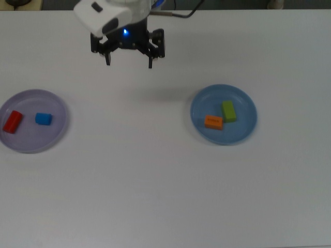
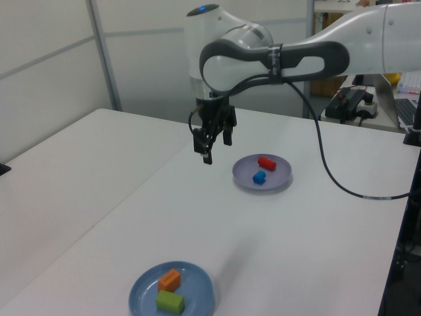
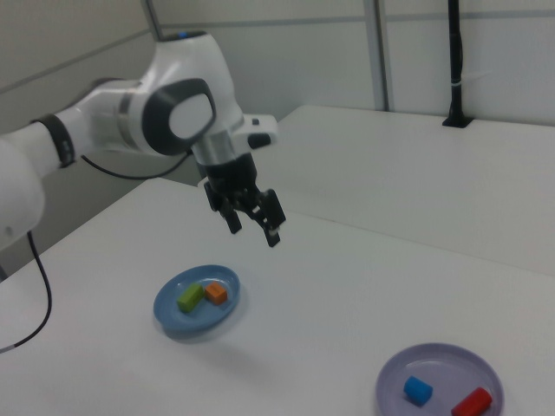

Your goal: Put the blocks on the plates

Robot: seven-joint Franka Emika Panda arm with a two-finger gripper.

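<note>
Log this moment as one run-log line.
gripper: open, empty, raised | red and blue blocks: lavender plate | orange and green blocks: blue plate

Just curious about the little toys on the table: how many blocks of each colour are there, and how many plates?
Red cylinder block: 1
Blue stubby block: 1
Lime-green rectangular block: 1
Orange block: 1
Medium blue round plastic plate: 1
Pale lavender round plastic plate: 1
Total: 6
</note>
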